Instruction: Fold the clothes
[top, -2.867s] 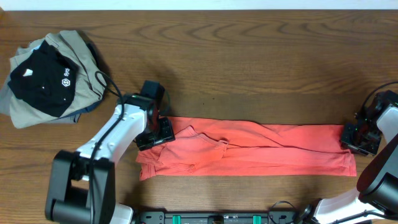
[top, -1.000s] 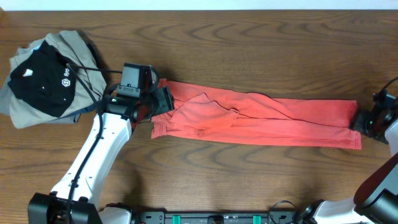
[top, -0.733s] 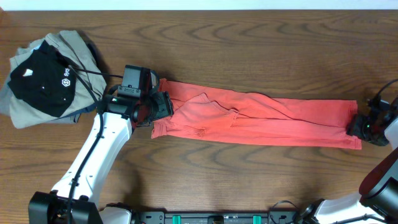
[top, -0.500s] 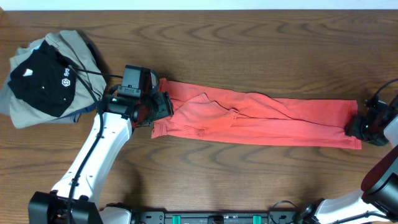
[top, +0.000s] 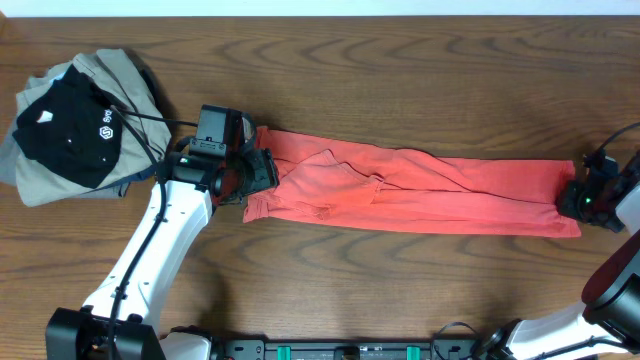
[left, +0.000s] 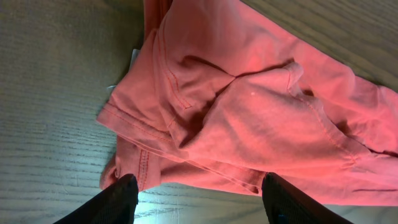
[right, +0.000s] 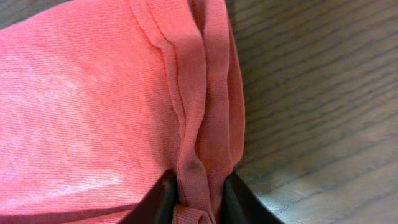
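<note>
The coral-red T-shirt (top: 420, 195) lies as a long folded strip across the middle of the table. My left gripper (top: 258, 172) hovers at its left end, open. In the left wrist view the two dark fingers (left: 121, 199) stand wide apart at the bunched sleeve edge of the T-shirt (left: 249, 106), with bare wood between the tips of the left gripper (left: 199, 196). My right gripper (top: 578, 200) is at the strip's right end. In the right wrist view the right gripper (right: 200, 196) is closing on the layered hem of the T-shirt (right: 93, 93).
A pile of other clothes sits at the back left: a black piece with a white logo (top: 70, 125) on top of khaki-grey pieces (top: 45, 185). A cable runs from the left arm past that pile. The table's front rail (top: 350, 350) is along the bottom.
The right gripper's jaws are closing on the hem at the T-shirt's right end. The left arm and the shirt have stayed where they were over the last second.
</note>
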